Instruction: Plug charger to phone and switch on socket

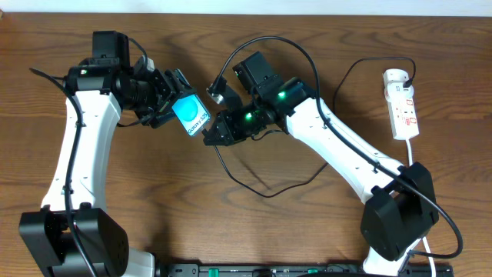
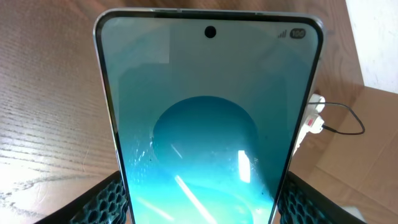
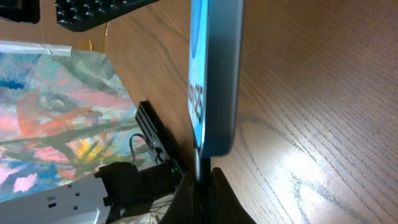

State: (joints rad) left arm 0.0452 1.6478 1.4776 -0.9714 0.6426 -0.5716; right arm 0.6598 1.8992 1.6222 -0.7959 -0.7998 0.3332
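My left gripper (image 1: 171, 98) is shut on the phone (image 1: 191, 115), which has a bright cyan screen and is held above the table. The phone fills the left wrist view (image 2: 208, 124) between the black padded fingers. My right gripper (image 1: 211, 135) is shut on the charger's small black connector tip (image 3: 200, 168), pressed against the phone's bottom edge (image 3: 214, 74). The thin black charger cable (image 1: 261, 188) loops across the table. The white socket strip (image 1: 403, 104) lies at the far right, with a black plug in its top end.
The right arm (image 1: 338, 146) stretches diagonally across the middle. The left arm (image 1: 77, 131) runs down the left side. A black rail (image 1: 300, 269) lies along the front edge. The socket also shows small in the left wrist view (image 2: 314, 118).
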